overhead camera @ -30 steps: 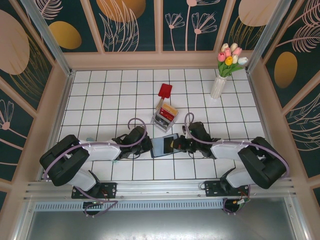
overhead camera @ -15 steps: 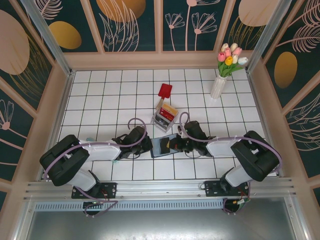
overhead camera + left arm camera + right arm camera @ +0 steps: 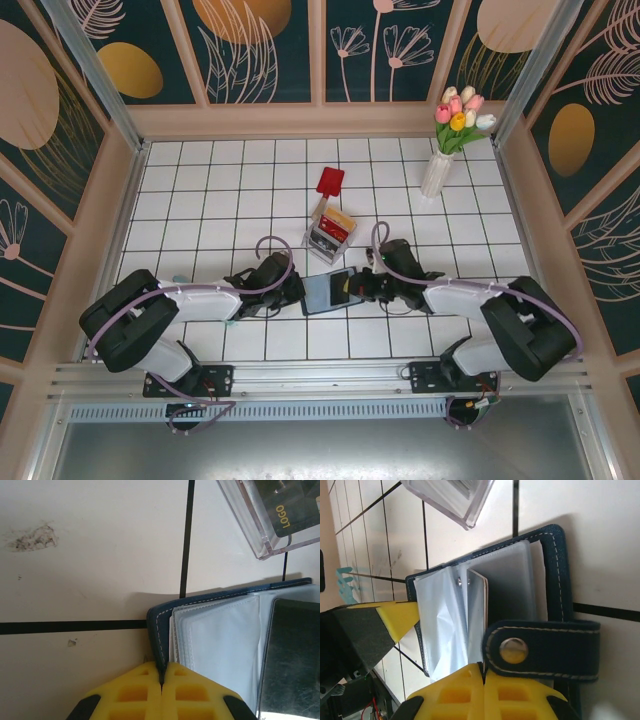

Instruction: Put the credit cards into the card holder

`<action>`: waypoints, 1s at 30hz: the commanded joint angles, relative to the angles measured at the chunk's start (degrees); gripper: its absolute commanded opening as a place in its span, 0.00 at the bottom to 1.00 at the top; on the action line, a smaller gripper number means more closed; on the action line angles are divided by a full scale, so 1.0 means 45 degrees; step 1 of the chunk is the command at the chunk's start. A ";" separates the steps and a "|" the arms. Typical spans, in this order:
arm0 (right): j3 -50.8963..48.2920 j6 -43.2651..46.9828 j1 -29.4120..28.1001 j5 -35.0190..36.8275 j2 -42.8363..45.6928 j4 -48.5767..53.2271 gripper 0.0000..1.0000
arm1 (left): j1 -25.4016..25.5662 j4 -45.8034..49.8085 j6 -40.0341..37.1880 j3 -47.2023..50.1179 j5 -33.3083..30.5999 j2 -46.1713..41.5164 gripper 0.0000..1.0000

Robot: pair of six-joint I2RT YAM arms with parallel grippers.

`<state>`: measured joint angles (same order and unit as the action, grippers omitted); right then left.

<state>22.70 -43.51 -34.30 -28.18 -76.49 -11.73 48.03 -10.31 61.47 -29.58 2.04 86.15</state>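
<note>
**Card at the sleeves, wallet pinned by the left arm**

The wallet [image 3: 322, 295] lies open on the white tiles in the lower middle of the overhead view, between the 2 grippers. The left gripper [image 3: 161, 675] is clenched on the edge of the navy cover at the bottom of its wrist view, pinning that side down. Clear sleeves [image 3: 220, 640] fan out to the right of the pinch, with a dark glossy rectangle [image 3: 292, 655], probably a card, at the lower right.

The right gripper [image 3: 484, 672] is clenched on 1 thin card [image 3: 481, 615], seen edge-on at the centre of its wrist view. The card stands among the sleeves, just left of the snap tab [image 3: 542, 650]. I cannot tell whether its far edge is inside a pocket mouth or only between 2 leaves.

This reads as the insertion step for 1 card. The next move calls for:

1. A short push along the card's own plane while the left arm holds the cover steady. The floppy sleeves look likely to buckle if the card tilts.
2. Letting go of the card.
3. A return to the clear box [image 3: 465, 510], just above the wallet in the overhead view, where red and yellow cards [image 3: 338, 222] wait.
</note>
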 commanded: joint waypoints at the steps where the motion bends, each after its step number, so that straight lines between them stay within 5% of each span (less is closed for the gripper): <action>1: -0.0256 0.0191 -0.0064 -0.0107 -0.0068 0.0712 0.00 | 0.0023 0.0926 -0.0289 0.0208 -0.0630 0.0241 0.02; 17: 0.0588 -0.0232 -0.1077 -0.0465 -0.2215 -0.0732 0.00 | 0.0016 0.0960 -0.0344 0.0051 -0.0553 0.0343 0.02; 30: 0.0143 -0.0877 -0.0710 -0.1082 -0.1698 -0.1579 0.00 | 0.0013 0.1365 -0.0417 -0.0057 -0.0839 0.0212 0.02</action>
<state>25.06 -45.87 -38.17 -32.47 -84.88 -19.51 48.03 -10.00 61.01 -29.71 1.39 86.15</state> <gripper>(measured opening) 0.051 0.067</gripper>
